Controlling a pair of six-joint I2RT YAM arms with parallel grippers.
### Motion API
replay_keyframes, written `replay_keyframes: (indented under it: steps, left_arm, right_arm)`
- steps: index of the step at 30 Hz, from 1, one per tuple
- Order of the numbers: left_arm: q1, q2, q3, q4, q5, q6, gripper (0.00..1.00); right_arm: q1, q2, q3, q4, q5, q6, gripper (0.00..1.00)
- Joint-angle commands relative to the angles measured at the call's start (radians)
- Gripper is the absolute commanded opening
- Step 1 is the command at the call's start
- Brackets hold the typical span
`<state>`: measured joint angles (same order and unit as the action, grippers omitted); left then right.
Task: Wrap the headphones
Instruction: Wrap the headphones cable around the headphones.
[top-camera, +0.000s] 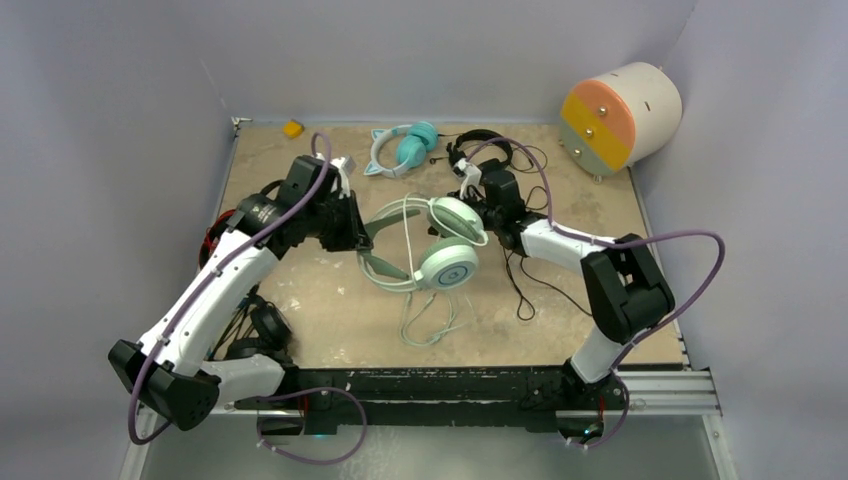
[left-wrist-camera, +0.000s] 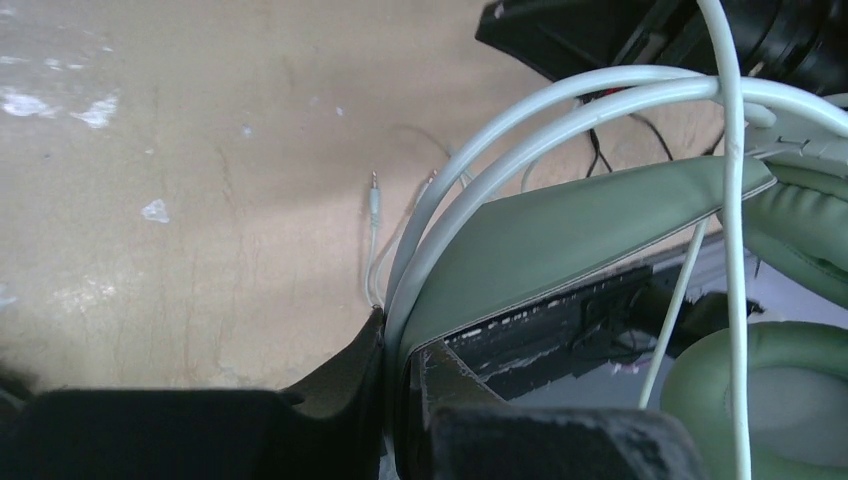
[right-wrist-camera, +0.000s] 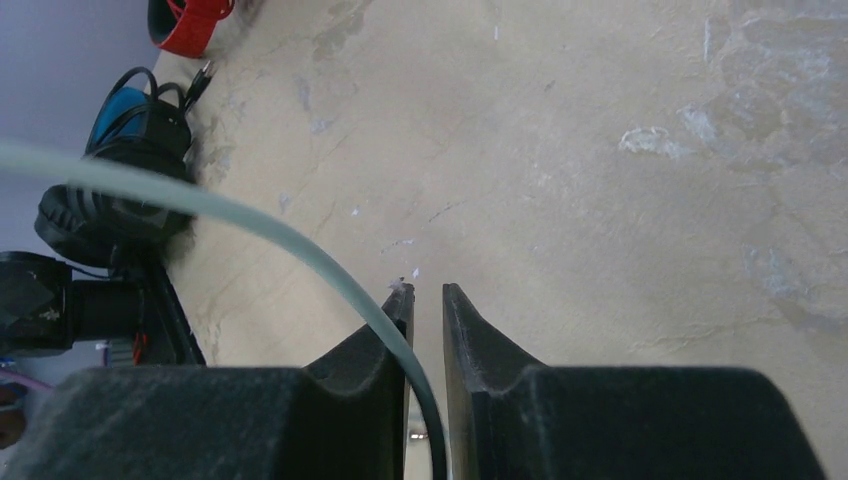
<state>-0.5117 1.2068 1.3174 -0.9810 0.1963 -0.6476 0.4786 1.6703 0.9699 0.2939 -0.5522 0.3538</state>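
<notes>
Softly padded mint-green headphones (top-camera: 447, 265): left gripper (left-wrist-camera: 400, 330) jaws clamp the twin thin hoops (left-wrist-camera: 560, 95). Right gripper (right-wrist-camera: 425, 295) jaws straddle the cable (right-wrist-camera: 250, 222), slightly apart.

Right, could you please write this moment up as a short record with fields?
left jaws: shut on the headband of the mint-green headphones
right jaws: narrow gap, pale cable threaded through, grip unclear
far edge: teal cat-eared headphones, black headphones
far right: cream drum with orange face
wrapping: not done, cable lies loose in loops on the table
</notes>
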Motion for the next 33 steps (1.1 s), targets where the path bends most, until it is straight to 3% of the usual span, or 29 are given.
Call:
replay_keyframes:
  steps: [1,4,10,18,23,26,33]
  left_arm:
    - [0.071,-0.020,0.142,-0.013,-0.073,-0.072,0.00]
    - [0.129,0.012,0.176,-0.036,-0.018,-0.020,0.00]
    - [0.148,-0.022,0.144,0.051,-0.023,-0.056,0.00]
    - [0.150,-0.070,0.206,0.024,-0.116,-0.024,0.00]
    - [0.150,-0.052,0.252,-0.068,-0.146,0.054,0.00]
    - [0.150,-0.072,0.220,-0.077,-0.172,0.081,0.00]
    - [0.150,-0.082,0.158,-0.094,-0.213,0.089,0.00]
  right_arm:
    - [-0.005,0.032,-0.021,0.163,-0.008,0.060,0.21]
    - [-0.002,0.055,-0.049,0.252,-0.017,0.100,0.24]
    - [0.024,0.109,-0.086,0.379,-0.050,0.164,0.23]
    - [0.098,0.154,-0.082,0.379,0.031,0.143,0.22]
    - [0.086,0.117,-0.118,0.424,0.059,0.178,0.06]
    - [0.061,0.046,-0.132,0.395,0.138,0.178,0.00]
    - [-0.054,-0.028,-0.061,0.232,0.170,0.172,0.00]
